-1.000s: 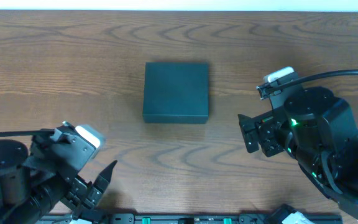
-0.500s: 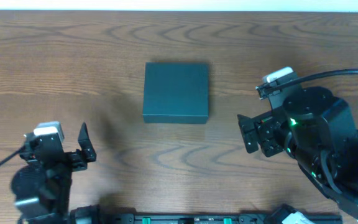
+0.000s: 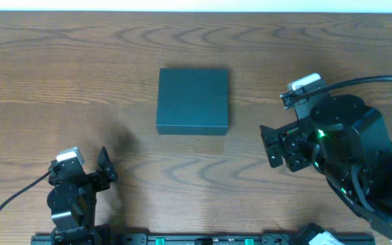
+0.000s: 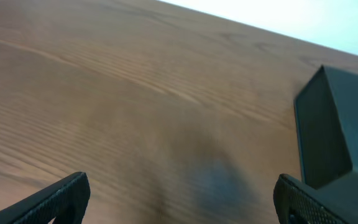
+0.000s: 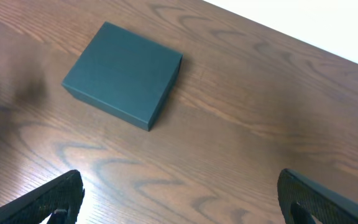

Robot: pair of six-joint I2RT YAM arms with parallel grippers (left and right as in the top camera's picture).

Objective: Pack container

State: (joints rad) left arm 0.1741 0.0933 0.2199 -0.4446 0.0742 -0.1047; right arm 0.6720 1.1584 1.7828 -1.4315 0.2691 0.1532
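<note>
Overhead view. The container [image 3: 192, 100], dark teal-green and square, lies flat with its lid closed near the middle of the wood-grain bench [image 3: 60, 75], nearer the far edge. The left pincer [image 3: 99, 169] sits at the near left corner and the right pincer [image 3: 271, 146] just right of the container's near corner. Both stand apart from the box, with bare bench surface between. A black cable [image 3: 369, 80] arcs over the right arm, and a dark rail [image 3: 203, 239] lines the near edge.

Wrist views. Each pincer is spread wide and holds nothing (left [image 4: 180, 202], right [image 5: 182, 198]). The container shows at the right margin [image 4: 331, 130] and upper left [image 5: 123, 74].
</note>
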